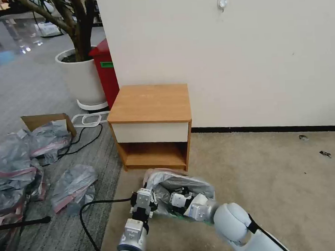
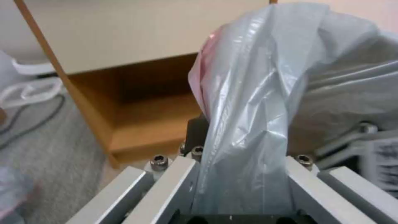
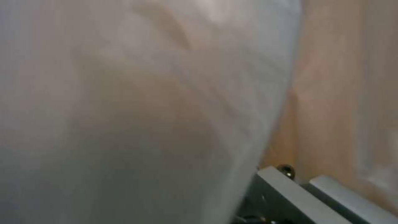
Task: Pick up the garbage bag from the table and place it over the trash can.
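The garbage bag (image 1: 178,186) is held up above the beige carpet just in front of the table (image 1: 150,104), spread open as a grey crinkled mouth with a pink band along its far left edge. No writing can be read in the head view; the red bin (image 1: 106,74) at the far left carries a green label too small to make out. The left hand (image 1: 144,201) is at the bag's near left rim, and the right hand (image 1: 179,199) reaches into the bag's opening from the right. The bare tabletop carries nothing. A heap of similar grey bags (image 1: 16,171) lies on the grey carpet to the left.

In the left wrist view, the left hand (image 2: 242,186) is clenched on a gathered fold of the bag (image 2: 257,93), the plastic rising from between its fingers (image 2: 178,183); the table's open shelf (image 2: 149,109) lies beyond.

In the right wrist view, grey plastic (image 3: 145,109) drapes close over the lens, with one finger (image 3: 290,199) at the edge; I cannot tell whether the right hand is clenched or released.
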You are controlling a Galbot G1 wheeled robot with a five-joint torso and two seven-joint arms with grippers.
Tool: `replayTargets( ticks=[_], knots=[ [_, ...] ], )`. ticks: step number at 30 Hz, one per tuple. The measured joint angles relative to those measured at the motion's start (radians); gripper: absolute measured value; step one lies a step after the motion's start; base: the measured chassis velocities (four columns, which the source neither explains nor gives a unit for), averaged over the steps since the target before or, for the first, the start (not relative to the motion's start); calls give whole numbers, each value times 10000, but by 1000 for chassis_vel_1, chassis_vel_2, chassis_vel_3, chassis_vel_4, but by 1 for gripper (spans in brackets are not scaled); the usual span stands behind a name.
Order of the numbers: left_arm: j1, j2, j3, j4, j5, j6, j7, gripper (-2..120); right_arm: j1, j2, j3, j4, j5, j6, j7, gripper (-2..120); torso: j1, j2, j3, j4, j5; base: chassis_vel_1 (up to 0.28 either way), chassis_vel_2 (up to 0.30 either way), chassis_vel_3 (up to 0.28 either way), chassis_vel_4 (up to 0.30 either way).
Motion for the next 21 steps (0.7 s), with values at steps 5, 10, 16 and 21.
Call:
replayTargets(
  ticks=[5,10,16,21],
  knots=[
    [45,29,8,-124,-243,166,-74,3,76,-36,12,-185,81,25,26,0,0,0,0,0,1,0,0,0,0],
    [-68,29,-204,-18,-299,301,-174,3,-288,-231,287,231,387,89,73,0,0,0,-1,-1,0,0,0,0,0],
    [-343,49,-772,334,-596,440,-314,3,-1411,-842,1020,1753,1314,229,260,0,0,0,-1,0,1,0,0,0,0],
    [-555,39,-1148,476,-1200,633,-438,3,-2610,-1423,2036,3413,2412,487,475,0,0,1,-1,-2,-1,0,0,0,0]
  ],
)
